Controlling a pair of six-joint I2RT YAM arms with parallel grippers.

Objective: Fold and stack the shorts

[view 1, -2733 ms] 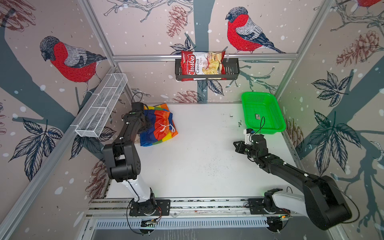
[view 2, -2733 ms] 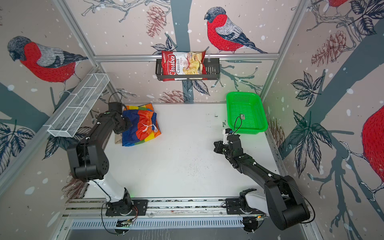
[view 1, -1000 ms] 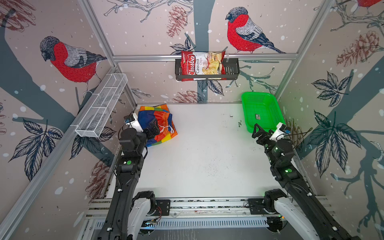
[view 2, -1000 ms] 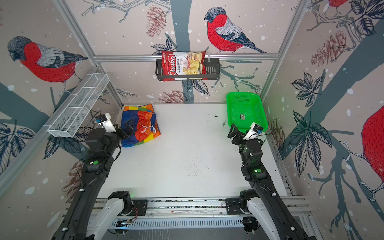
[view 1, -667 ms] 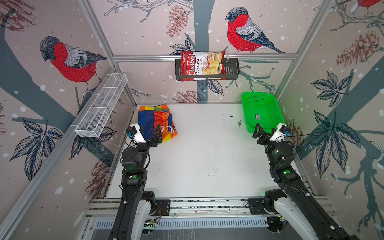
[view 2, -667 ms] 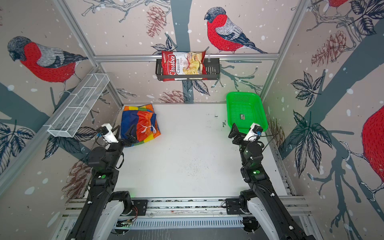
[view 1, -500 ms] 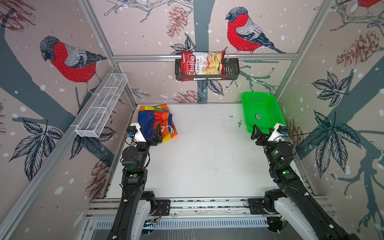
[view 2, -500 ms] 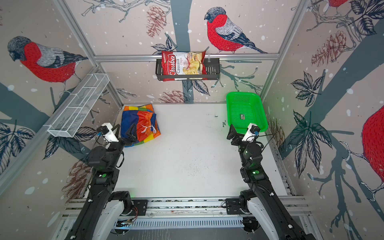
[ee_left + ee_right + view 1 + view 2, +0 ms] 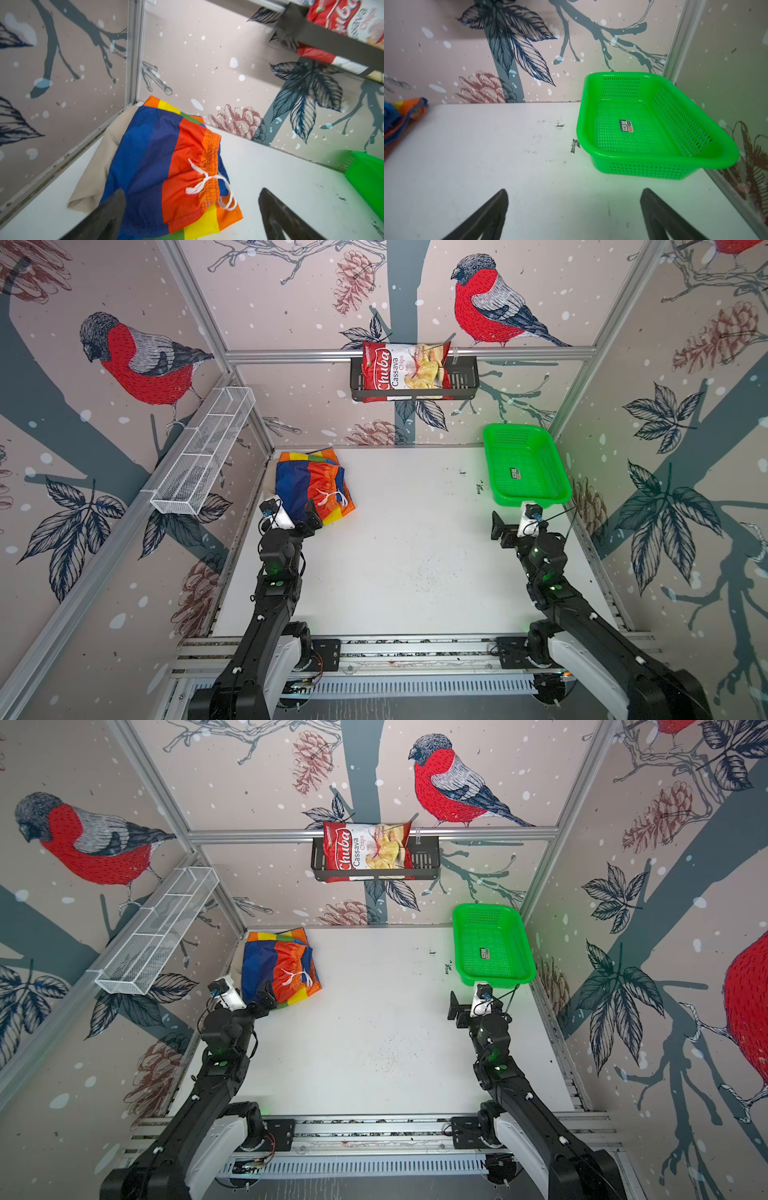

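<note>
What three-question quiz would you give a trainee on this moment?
1. True or false: the rainbow shorts lie on top of the beige shorts.
2. The green basket contains: A) folded shorts, B) only a sticker label, C) a chips bag.
3. Fill in: the left gripper and right gripper both stand ____, holding nothing.
Key: 1 true; 2 B; 3 open.
</note>
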